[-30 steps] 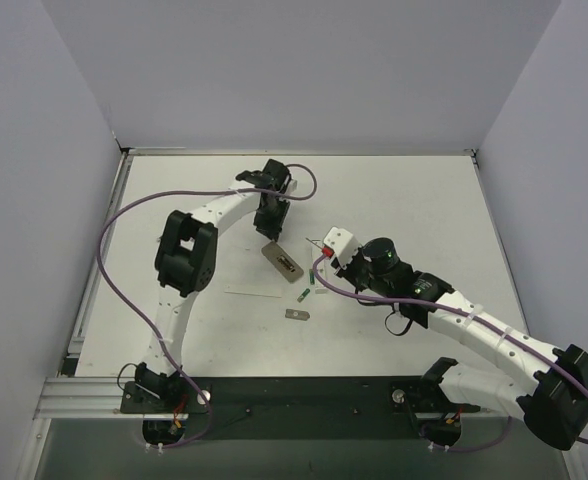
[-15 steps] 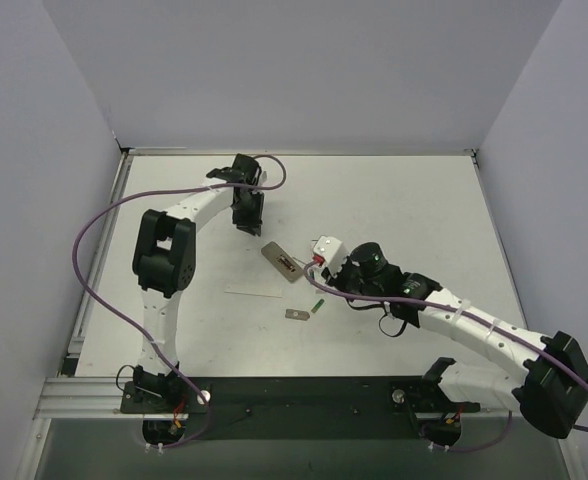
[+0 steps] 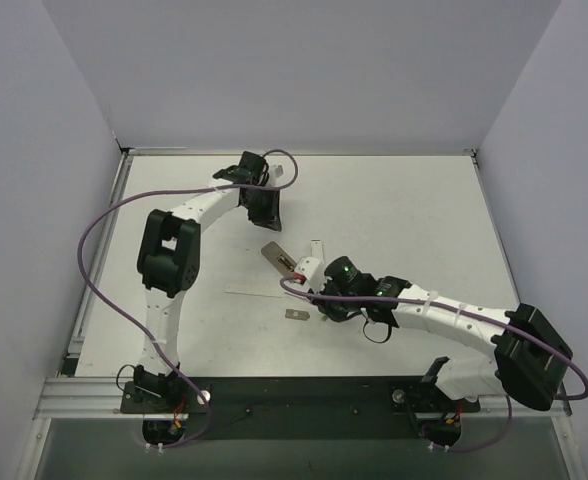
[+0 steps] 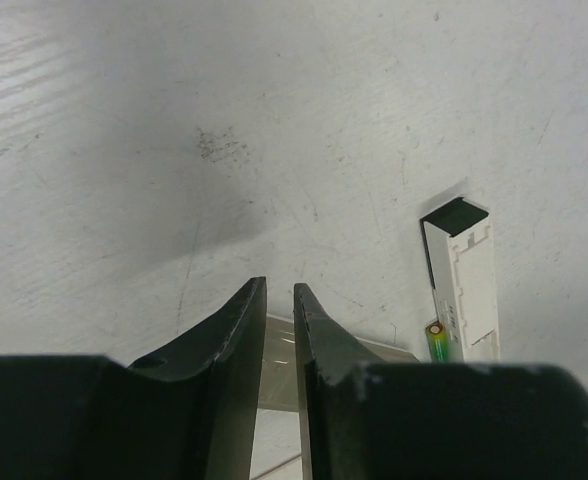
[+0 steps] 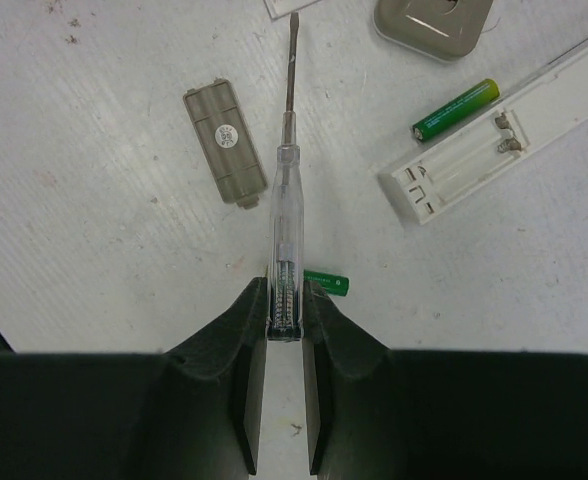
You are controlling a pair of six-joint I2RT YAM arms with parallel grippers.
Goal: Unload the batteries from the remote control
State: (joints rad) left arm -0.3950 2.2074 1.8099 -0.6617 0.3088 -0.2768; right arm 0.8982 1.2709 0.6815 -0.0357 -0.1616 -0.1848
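One small grey cover (image 5: 224, 143) lies nearest the arm bases, flat on the table (image 3: 404, 200), w/ the right gripper (image 5: 286, 290) just beside it. That gripper is clamped on a clear-handled screwdriver (image 5: 282, 190), shaft pointing out ahead, tip touching nothing. A battery (image 5: 326, 282) lies right by the fingers, partly hidden behind them; can't tell if it touches. Further out, the other battery (image 5: 455, 109) rests along the long edge of the remote (image 5: 499, 140), touching or v. nearly so. The remote's open bay faces up & looks empty: bare slots, springs showing, no green inside. Farthest, the left gripper (image 4: 279, 285) hovers over bare table past the remote, apart from it, fingers almost together w/ a slim gap, nothing btwn them. Judgement: the white remote's cells seem out, but the grey remote still holds its own, so what's left is prob. prying those out with the tool. Best way: raise the screwdriver straight up before any sideways travel, since the near battery is round & a nudge from finger or handle would send it rolling. Don't drag the tip across the cover or into the empty bay. The left gripper needn't touch the white remote unless the bay wants a check.
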